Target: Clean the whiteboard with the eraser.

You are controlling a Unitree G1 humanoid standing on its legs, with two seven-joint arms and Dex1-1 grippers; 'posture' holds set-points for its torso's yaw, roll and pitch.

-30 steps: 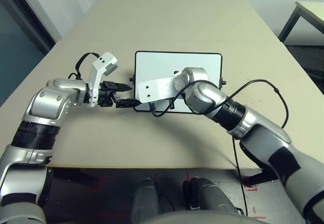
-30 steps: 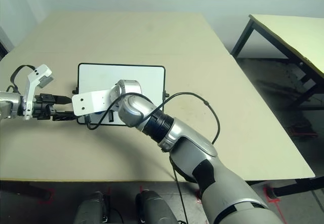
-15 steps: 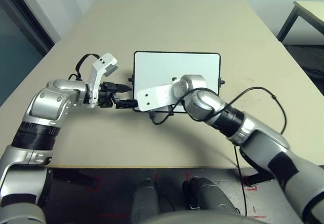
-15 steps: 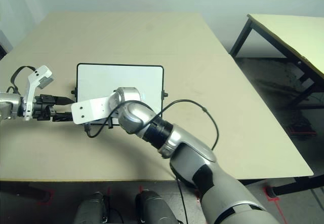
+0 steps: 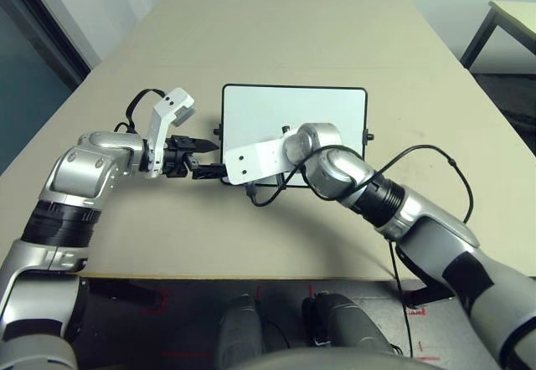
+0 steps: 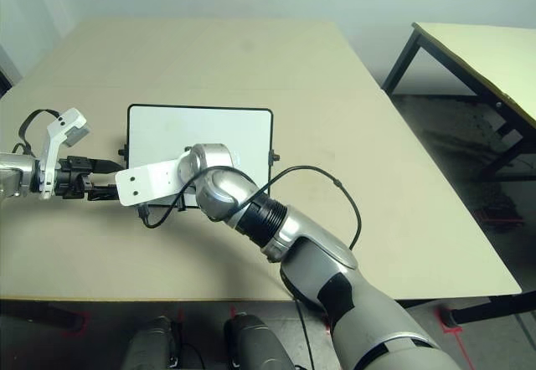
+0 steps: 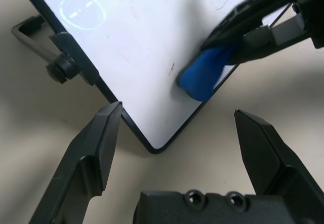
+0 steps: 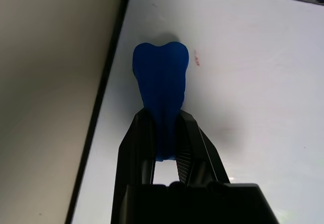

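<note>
The right gripper [image 8: 165, 133] is clenched on the eraser [image 8: 161, 84], whose free end presses on the board [image 5: 293, 119] just inside its frame, with a small red mark [image 8: 197, 60] just beside it. The left gripper [image 7: 177, 127] stands spread wide, holding nothing, straddling the board's near corner, close to the eraser.

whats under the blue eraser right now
The whiteboard, near its black-framed edge by a corner. A small red mark sits just beside the eraser, which the right gripper clamps. Any ink directly beneath the eraser is covered.
</note>
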